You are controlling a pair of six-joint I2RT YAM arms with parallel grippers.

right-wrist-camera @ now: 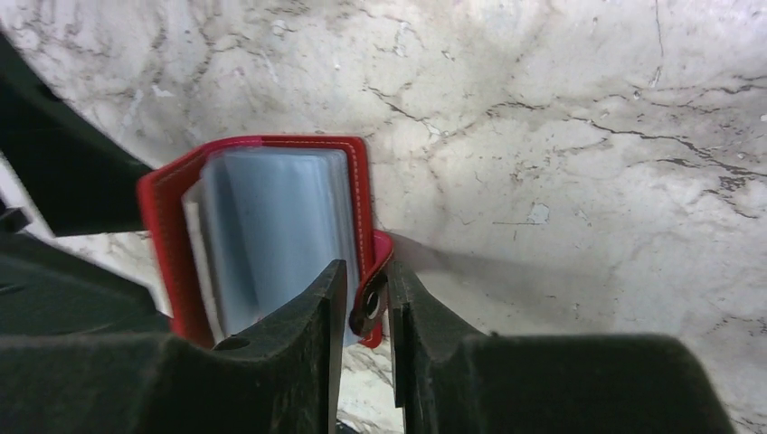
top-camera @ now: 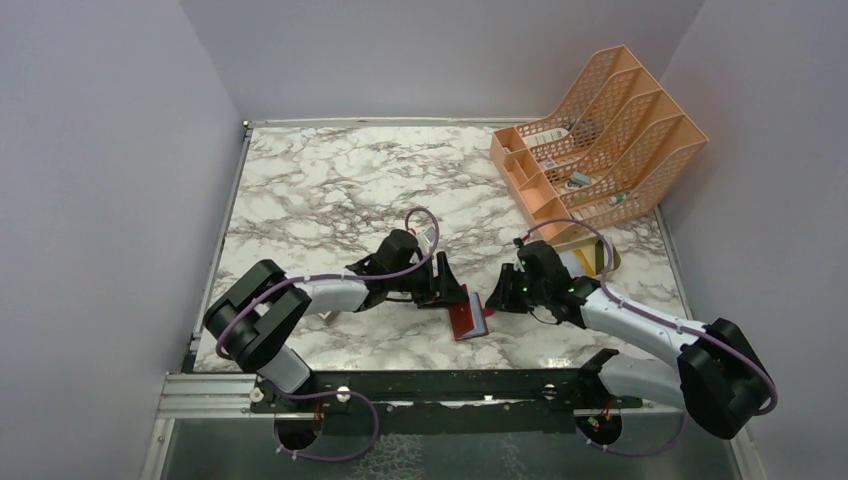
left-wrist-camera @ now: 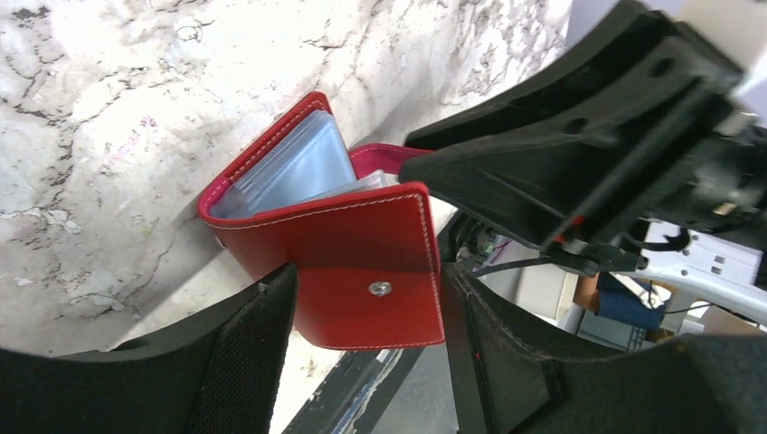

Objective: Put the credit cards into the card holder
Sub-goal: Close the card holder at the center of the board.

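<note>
Marble tabletop (top-camera: 330,190) — card holder (left-wrist-camera: 362,258) in left pincer (left-wrist-camera: 364,294), tab (right-wrist-camera: 373,306) inside right pincer (right-wrist-camera: 366,273)

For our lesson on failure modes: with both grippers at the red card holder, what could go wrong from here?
The right gripper is opening around the snap tab; the card holder may slip free or swing shut. The left gripper flanking its cover could squash the clear sleeves.

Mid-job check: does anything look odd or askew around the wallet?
Yes: the wallet stands tilted and half open on the table instead of lying flat, one cover flanked by the left hand, its snap tab by the right hand.
</note>
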